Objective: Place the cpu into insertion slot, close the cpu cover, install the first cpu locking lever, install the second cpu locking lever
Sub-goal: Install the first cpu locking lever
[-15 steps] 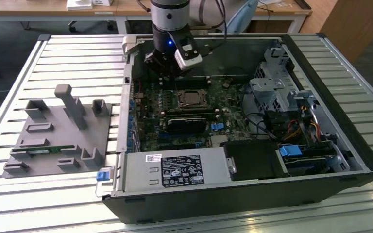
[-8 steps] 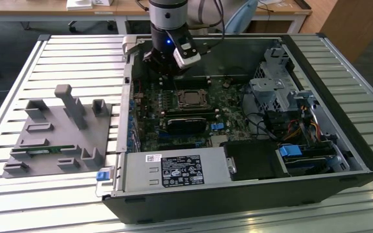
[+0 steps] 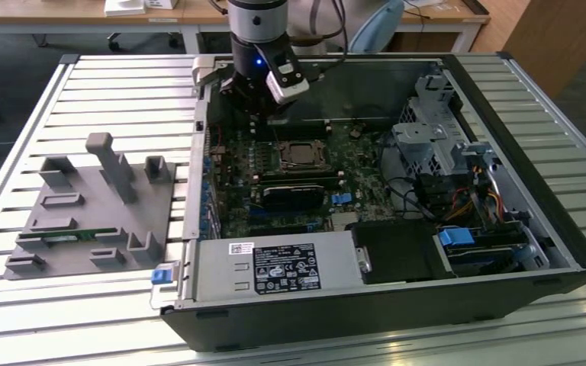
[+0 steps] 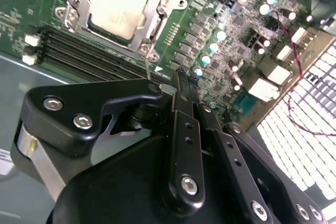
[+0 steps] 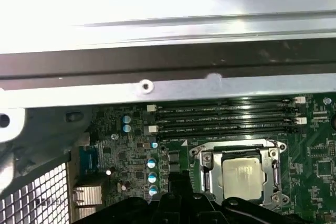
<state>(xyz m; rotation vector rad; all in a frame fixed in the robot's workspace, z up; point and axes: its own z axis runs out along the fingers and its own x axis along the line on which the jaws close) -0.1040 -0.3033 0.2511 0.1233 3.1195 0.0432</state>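
Dull silvery cpu (image 4: 116, 4) sitting flat in the insertion slot (image 4: 79, 11) under the closed cpu cover (image 4: 157, 17), lying just beyond the gripper (image 4: 181, 85), jaws pressed together, gripping nothing.

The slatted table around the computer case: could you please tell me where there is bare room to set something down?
The slatted table is bare beyond the grey fixture block, toward the exterior view's top left, and along the front strip below that block. Inside the computer case it is crowded: motherboard, cables and drive cages, with the claw above.
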